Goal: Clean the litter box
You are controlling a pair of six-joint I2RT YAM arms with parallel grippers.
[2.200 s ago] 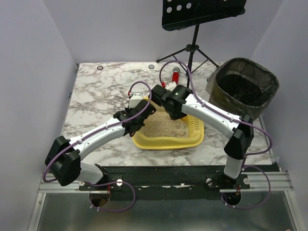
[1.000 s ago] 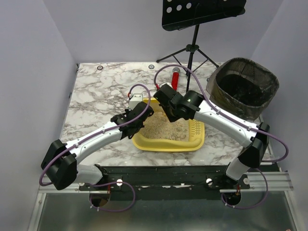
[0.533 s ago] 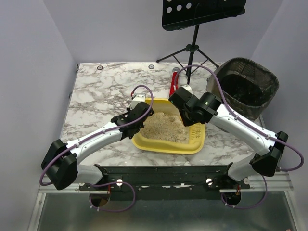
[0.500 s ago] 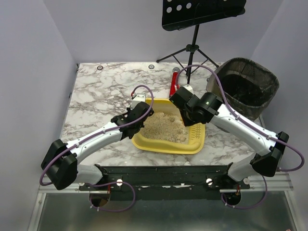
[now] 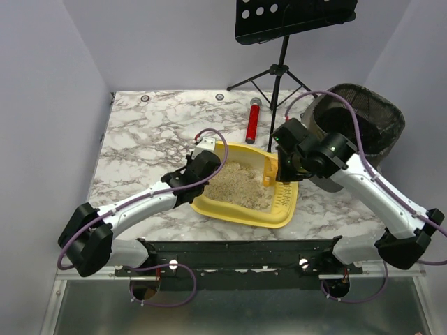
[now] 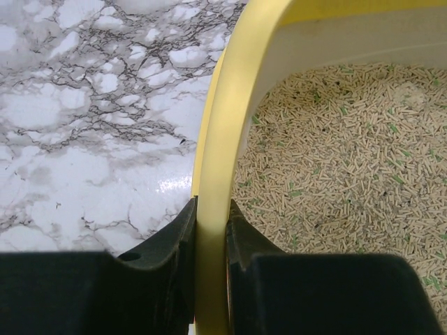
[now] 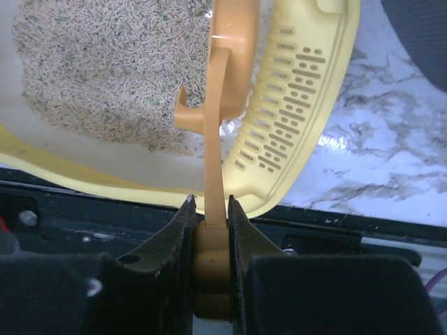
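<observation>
The yellow litter box [image 5: 283, 206] sits mid-table with beige litter [image 5: 237, 187] inside and a ridged slotted lip at its right end. My left gripper [image 5: 198, 173] is shut on the box's left rim [image 6: 212, 209], one finger outside, one over the litter. My right gripper [image 5: 278, 167] is shut on the handle of the small orange-yellow slotted scoop [image 5: 269, 167] and holds it upright above the box's right end. In the right wrist view the scoop [image 7: 229, 77] hangs over the litter and the slotted lip [image 7: 293, 132].
A black mesh bin [image 5: 363, 122] with dark liner stands at the back right. A red cylinder [image 5: 252, 123] lies behind the box. A black music stand [image 5: 279, 77] rises at the back. The black rail [image 5: 244, 248] runs along the near edge.
My right arm has swung right and up, lifting the scoop out of the litter to the box's right end. The box has turned slightly. The left gripper keeps its hold on the rim.
</observation>
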